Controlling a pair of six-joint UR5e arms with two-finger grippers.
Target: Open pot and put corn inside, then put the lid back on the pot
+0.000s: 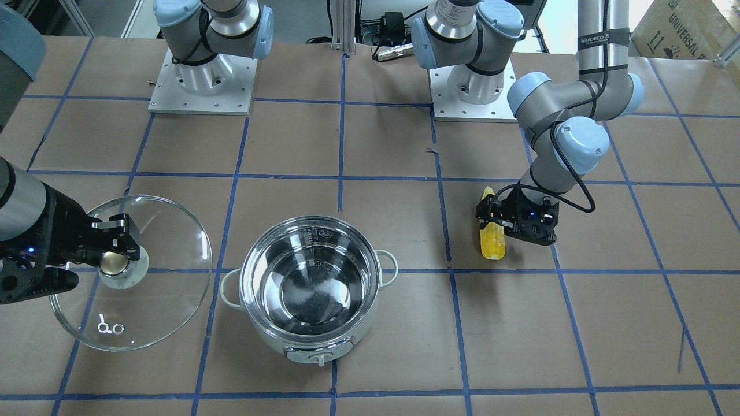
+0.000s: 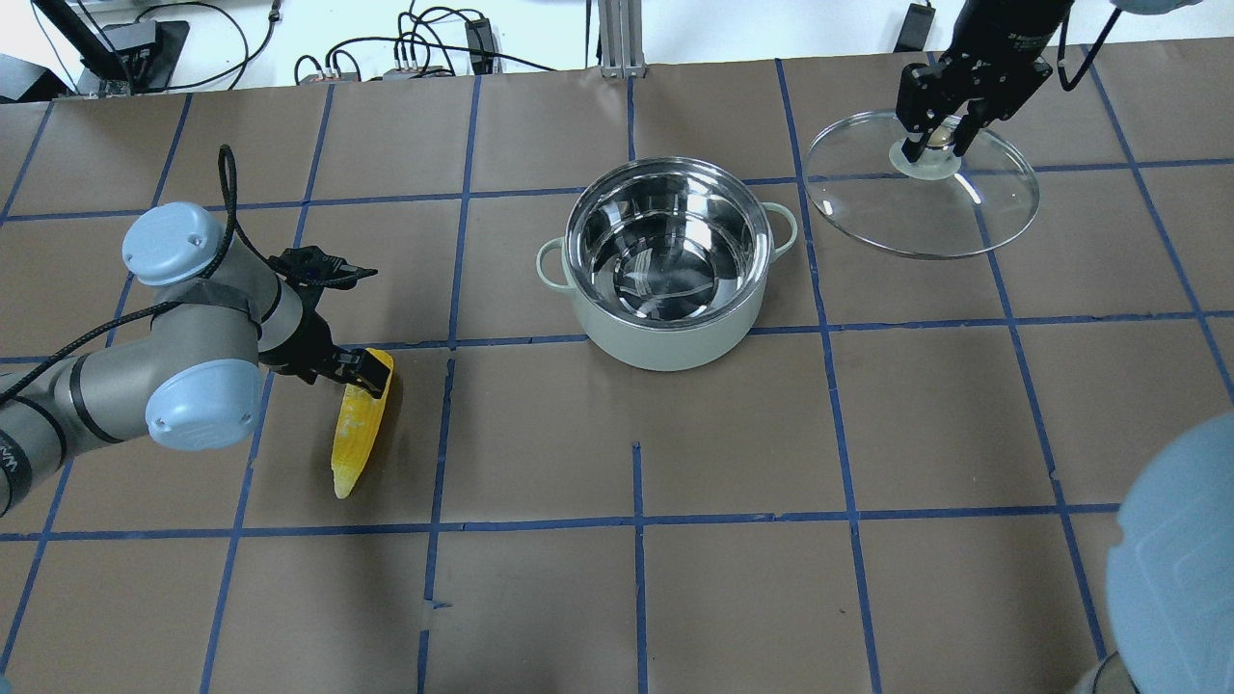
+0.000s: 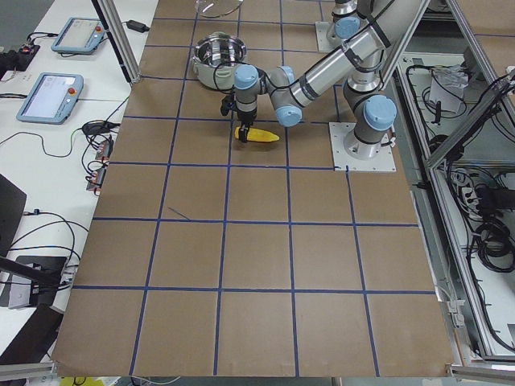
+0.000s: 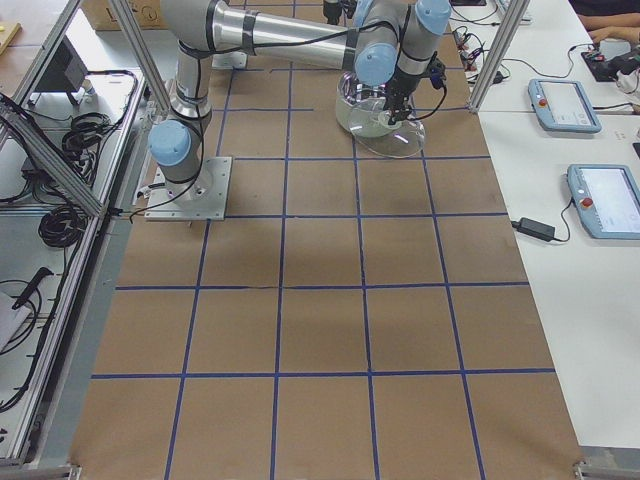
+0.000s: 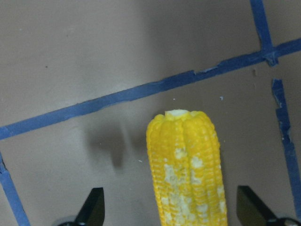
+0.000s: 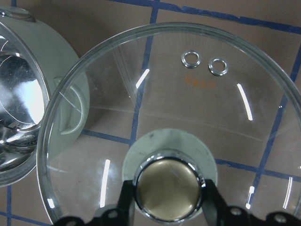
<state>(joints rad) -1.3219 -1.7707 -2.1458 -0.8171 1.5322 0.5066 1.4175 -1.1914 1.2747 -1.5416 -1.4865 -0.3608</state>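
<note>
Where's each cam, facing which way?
Overhead: behind robot, looking forward-down; both arms, pot.
Front-facing: across table, facing robot; both bases.
Exterior left: table end; left arm near.
Exterior right: opposite end; right arm near.
Left wrist: above corn; left gripper fingertips.
Right wrist: above lid; right gripper fingers.
Shared: overhead, front-facing both show pot, corn, lid.

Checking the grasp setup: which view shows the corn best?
Left wrist-mounted: the corn lies close up between the open left fingers, touching neither. Overhead and front-facing show its length, partly covered by the arm; exterior left shows it tiny.
</note>
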